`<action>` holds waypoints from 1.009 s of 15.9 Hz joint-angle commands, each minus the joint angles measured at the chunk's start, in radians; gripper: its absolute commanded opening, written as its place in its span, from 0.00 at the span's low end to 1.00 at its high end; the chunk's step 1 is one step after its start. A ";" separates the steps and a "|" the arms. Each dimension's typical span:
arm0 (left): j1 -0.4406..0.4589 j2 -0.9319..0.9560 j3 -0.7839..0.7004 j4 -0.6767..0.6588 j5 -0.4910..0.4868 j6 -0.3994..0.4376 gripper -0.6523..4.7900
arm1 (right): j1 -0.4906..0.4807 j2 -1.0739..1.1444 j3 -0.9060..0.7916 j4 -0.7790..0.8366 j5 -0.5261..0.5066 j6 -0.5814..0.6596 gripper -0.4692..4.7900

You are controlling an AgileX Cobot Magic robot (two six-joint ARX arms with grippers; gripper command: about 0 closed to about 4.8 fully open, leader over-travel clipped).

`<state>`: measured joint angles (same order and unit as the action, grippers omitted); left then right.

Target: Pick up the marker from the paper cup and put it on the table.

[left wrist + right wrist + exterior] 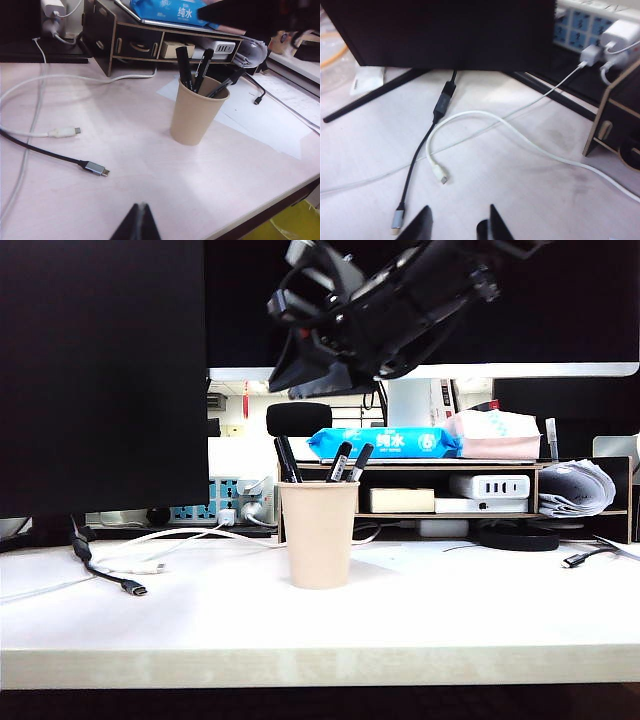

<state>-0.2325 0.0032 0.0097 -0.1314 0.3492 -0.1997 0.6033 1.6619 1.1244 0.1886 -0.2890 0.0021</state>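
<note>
The beige paper cup (319, 533) stands upright mid-table on the white table (450, 610). The thick all-black marker (288, 458) leans in it at its left rim, beside two grey-banded markers (350, 461). The left wrist view shows the same cup (196, 115) and marker (184, 67). My right gripper (290, 380) hangs high above the cup, apart from it; in its wrist view the right gripper (460, 207) is open over bare tabletop and cables. My left gripper (141, 206) is shut and empty, low over the table well short of the cup.
A wooden shelf riser (450, 485) with a blue wipes pack (385, 442) stands behind the cup. A large dark monitor (100, 370) fills the left. White and black USB cables (130, 575) lie on the left of the table. Paper sheets (270, 115) lie to the right.
</note>
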 commanded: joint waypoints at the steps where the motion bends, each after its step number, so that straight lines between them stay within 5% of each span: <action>1: 0.000 0.000 0.000 -0.003 0.011 0.001 0.11 | 0.005 -0.002 0.003 -0.011 -0.001 -0.037 0.41; 3: 0.000 0.000 0.000 -0.002 0.011 0.001 0.11 | 0.005 -0.001 0.002 -0.017 0.001 -0.037 0.62; 16: 0.000 0.000 0.000 -0.002 0.011 0.001 0.11 | 0.005 0.094 0.003 0.026 0.056 -0.048 0.61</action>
<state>-0.2321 0.0032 0.0097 -0.1314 0.3527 -0.1997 0.6083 1.7561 1.1248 0.1963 -0.2352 -0.0437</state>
